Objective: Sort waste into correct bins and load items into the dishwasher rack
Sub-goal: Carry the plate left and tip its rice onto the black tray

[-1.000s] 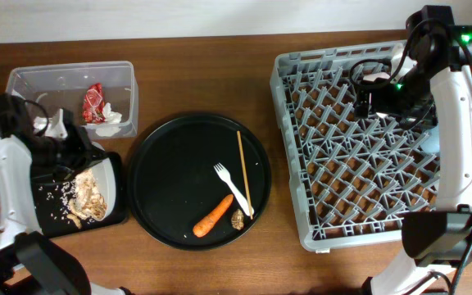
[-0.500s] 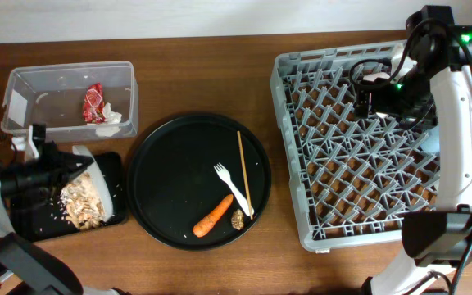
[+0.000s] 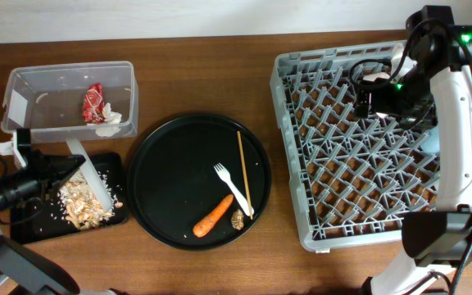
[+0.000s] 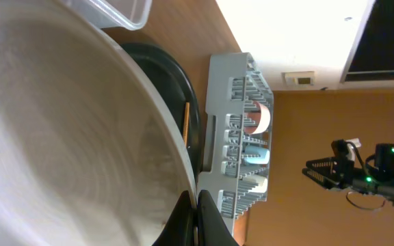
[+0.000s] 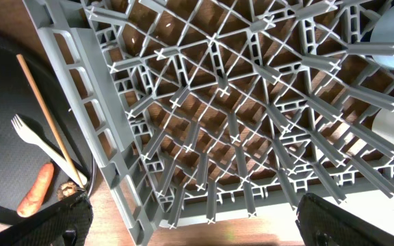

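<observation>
Plate [image 4: 81, 137], grey-white and tilted, is gripped by the left tool [image 4: 195, 222] over rice scraps [image 3: 80, 205] on the flat black tray [image 3: 24, 228], while the right tool [image 5: 193, 212] hangs open above the dishwasher rack [image 3: 288, 147].

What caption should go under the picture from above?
Left gripper holds the tilted plate over rice scraps on the flat black tray.

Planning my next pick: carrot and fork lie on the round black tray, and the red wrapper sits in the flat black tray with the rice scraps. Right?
Not quite. The overhead view shows the red wrapper in the clear tub, not in the flat black tray, which holds the rice scraps. The carrot and fork do lie on the round black tray.
</observation>
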`<control>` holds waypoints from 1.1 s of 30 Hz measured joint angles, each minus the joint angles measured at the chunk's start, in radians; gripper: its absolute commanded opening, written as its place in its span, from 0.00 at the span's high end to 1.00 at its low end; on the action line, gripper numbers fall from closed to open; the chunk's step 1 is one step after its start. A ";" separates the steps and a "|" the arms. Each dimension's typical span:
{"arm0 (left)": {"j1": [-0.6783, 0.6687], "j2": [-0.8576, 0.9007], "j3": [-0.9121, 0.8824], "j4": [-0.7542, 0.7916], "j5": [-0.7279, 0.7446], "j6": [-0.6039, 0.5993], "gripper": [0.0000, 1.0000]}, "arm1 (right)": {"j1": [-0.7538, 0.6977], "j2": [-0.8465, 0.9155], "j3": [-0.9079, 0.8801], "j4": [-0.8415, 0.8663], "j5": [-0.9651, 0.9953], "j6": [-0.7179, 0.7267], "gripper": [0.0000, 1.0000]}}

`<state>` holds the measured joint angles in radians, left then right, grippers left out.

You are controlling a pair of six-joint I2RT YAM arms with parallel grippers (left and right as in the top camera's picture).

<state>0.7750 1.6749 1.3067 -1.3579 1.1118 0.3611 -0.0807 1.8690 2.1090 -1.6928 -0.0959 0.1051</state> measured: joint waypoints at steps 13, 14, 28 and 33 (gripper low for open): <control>0.017 -0.006 -0.003 0.034 -0.002 -0.065 1.00 | 0.000 0.000 -0.001 0.000 0.000 0.000 0.01; 0.018 -0.006 -0.003 0.024 -0.003 -0.069 1.00 | 0.000 0.000 -0.001 0.000 0.000 0.000 0.01; -0.362 -0.141 -0.003 0.016 -0.104 -0.016 1.00 | 0.000 0.000 -0.001 0.000 0.000 0.000 0.01; -0.705 -0.142 -0.004 0.229 -0.369 -0.221 1.00 | 0.000 0.000 -0.002 0.000 0.000 0.000 0.01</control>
<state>0.0704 1.5333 1.3029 -1.1290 0.7433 0.1398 -0.0807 1.8690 2.1075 -1.6928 -0.0956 0.1051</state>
